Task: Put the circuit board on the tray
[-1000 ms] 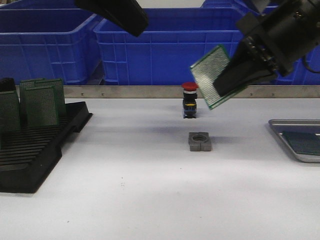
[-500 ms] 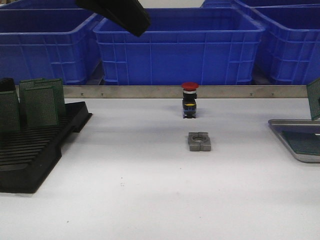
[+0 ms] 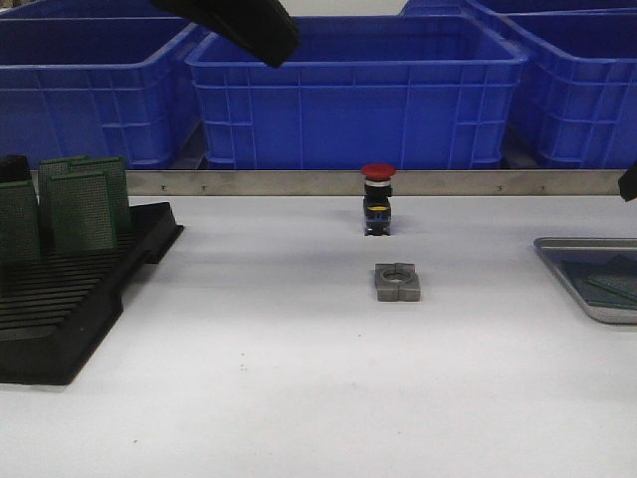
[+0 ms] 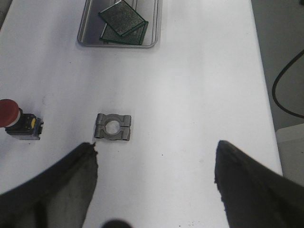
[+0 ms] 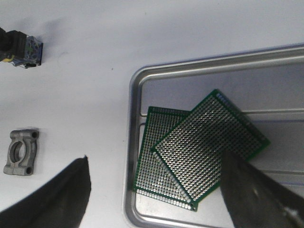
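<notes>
Right wrist view looks down on the tray (image 5: 137, 85), a shallow silver-grey metal dish with a raised rim and rounded corners, sitting on a white table (image 5: 85, 57); inside it lie two green perforated circuit boards, the top circuit board (image 5: 211, 142) turned at an angle and overlapping the lower circuit board (image 5: 154, 168), both flat on the tray bottom; the right gripper (image 5: 156, 199) hangs above them with its two dark fingers spread wide apart and nothing between them, no finger touching a board; beside the tray on the table sit a small grey metal clamp block (image 5: 21, 152) with a round hole, and farther off a black push-button switch (image 5: 21, 50). Left wrist view shows the left gripper (image 4: 154, 185) high over the table, its fingers also spread wide and empty, with the clamp block just beyond them and the tray with its boards well away. Front view shows a black slotted rack (image 3: 70, 289) at the table's left holding several upright green boards, the switch's red cap (image 3: 377, 171) near the centre, the clamp block in front of it, blue plastic bins (image 3: 348, 90) along the back, and the tray cut off by the picture's right edge.
</notes>
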